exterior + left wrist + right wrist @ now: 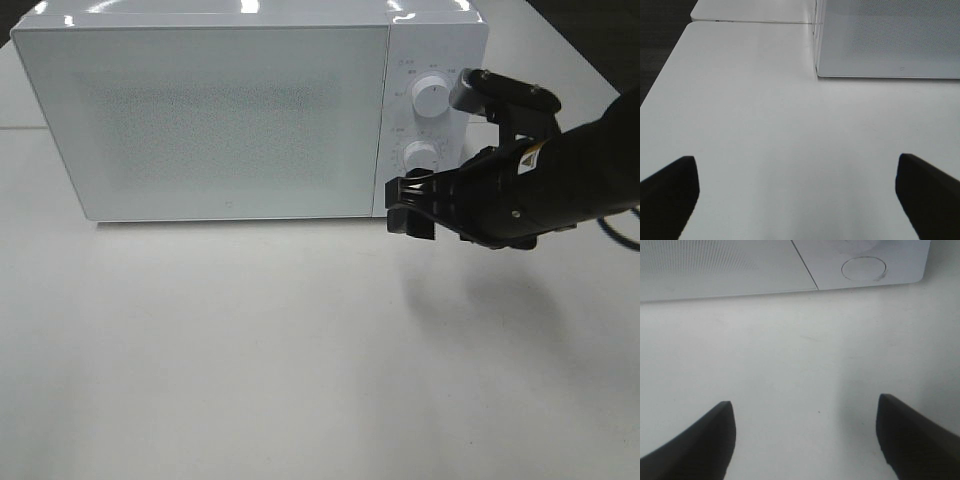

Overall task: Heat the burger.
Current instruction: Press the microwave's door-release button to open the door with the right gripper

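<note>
The burger does not show in any of the views, so I cannot say where it is; it is not on the part of the worktop (pixel 250 350) that the cameras see, and neither arm carries it. The microwave (pixel 200 110) stands at the back of the worktop with its door (pixel 230 105) closed, and the frosted front does not let me see inside. My judgement is that the burger is perhaps already inside, but the pictures do not prove this. The right arm (pixel 560 190) reaches to the lower corner of the control panel. The right fingers (pixel 910 440) are apart and hold nothing, close in front of the panel but not touching it as far as I can tell. The left fingers (pixel 670 190) are wide apart and empty, high over bare worktop near the other end of the microwave. On the panel are an upper knob (pixel 432 95), a lower knob (pixel 420 157) and a round flat button (pixel 864 268) below them. If the burger is inside, what is left is probably to set a knob and start the heating; if it is not, almost all of the task is left.
</note>
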Controlling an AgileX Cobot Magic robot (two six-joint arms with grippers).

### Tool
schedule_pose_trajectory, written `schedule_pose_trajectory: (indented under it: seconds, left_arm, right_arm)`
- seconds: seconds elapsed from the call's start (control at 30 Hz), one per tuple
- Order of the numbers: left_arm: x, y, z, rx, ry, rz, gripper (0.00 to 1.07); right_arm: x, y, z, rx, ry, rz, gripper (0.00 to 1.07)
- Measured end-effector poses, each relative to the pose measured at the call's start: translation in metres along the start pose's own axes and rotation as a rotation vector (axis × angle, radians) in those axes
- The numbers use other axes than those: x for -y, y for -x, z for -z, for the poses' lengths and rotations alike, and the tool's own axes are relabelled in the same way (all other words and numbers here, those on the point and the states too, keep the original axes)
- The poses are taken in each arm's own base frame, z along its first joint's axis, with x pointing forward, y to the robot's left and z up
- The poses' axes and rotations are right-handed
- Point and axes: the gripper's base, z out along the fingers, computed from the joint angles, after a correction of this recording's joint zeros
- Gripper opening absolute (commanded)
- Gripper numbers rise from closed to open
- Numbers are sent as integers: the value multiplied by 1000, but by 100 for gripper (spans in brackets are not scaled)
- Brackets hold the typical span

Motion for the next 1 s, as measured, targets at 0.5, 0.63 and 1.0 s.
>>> schedule_pose_trajectory:
  seconds: [0.5,0.63,1.0]
  left_arm:
    - [0,0,0,0,0,0,100]
    - [0,0,0,0,0,0,100]
    - [0,0,0,0,0,0,100]
  right_arm:
    - [4,7,117,-164,-129,335,75]
    - [5,2,138,-155,-130,333,75]
    - [14,-24,210,-74,-113,373,75]
